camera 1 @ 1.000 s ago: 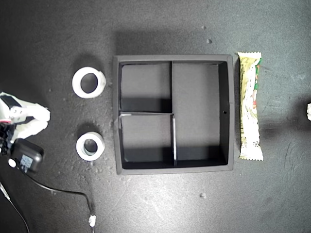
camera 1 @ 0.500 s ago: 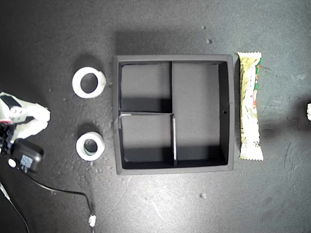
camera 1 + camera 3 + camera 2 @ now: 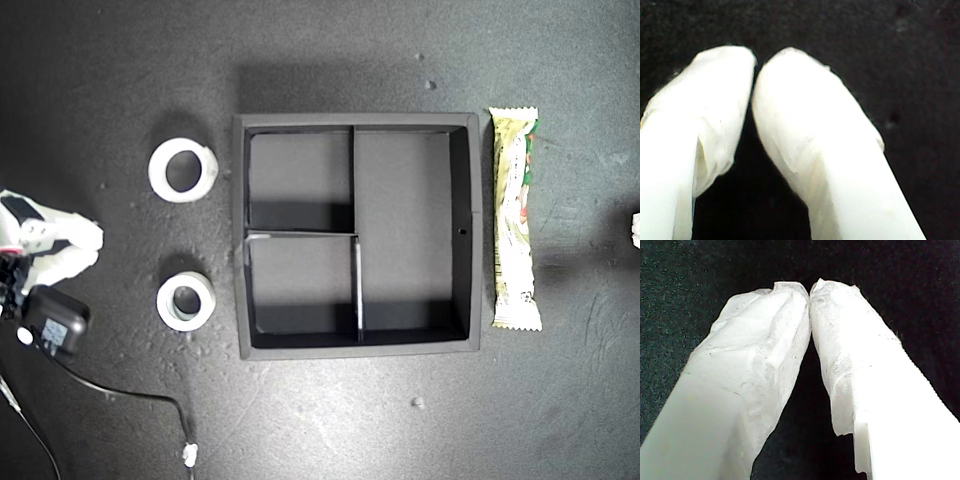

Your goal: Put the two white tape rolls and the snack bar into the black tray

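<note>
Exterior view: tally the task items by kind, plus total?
White tape rolls: 2, one and another, both on the mat at the exterior view's left of the tray
Snack bar: 1, on the mat
Black tray: 1, nothing in it
Total: 4

Two white tape rolls: first tape roll (image 3: 183,170), second tape roll (image 3: 186,301). One snack bar (image 3: 515,219). One black tray (image 3: 357,345), three compartments: two small, one long. Two thin dividers inside tray. Two grippers, one per wrist view: my first gripper (image 3: 810,291), my second gripper (image 3: 754,66), each with two white-wrapped fingers. Two arms (image 3: 45,262) partly visible in exterior view. One black cable (image 3: 120,394). One dark tabletop (image 3: 330,420).
</note>
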`<action>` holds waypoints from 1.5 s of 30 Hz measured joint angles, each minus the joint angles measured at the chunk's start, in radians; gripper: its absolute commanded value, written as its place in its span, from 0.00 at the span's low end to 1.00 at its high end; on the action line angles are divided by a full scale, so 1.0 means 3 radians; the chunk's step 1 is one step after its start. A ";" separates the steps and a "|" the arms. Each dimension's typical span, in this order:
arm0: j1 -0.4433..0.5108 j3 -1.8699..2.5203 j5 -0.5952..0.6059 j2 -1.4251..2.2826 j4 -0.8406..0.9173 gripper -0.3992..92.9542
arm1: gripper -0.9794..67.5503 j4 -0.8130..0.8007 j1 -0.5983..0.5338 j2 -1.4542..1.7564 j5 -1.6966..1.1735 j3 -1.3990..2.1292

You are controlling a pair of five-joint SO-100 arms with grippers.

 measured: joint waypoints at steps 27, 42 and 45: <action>-0.0578 0.0000 0.0015 0.0000 -0.0404 0.00 | 0.01 -0.0716 0.0148 -0.0041 -0.0036 0.0000; -0.0481 -0.0404 0.1335 -0.0118 -0.1616 0.12 | 0.01 -0.1590 0.0378 -0.0046 0.1580 0.0000; -0.0522 -0.0721 0.1340 -0.0793 -0.1682 0.14 | 0.01 -0.2081 0.0455 -0.0046 0.0542 0.0000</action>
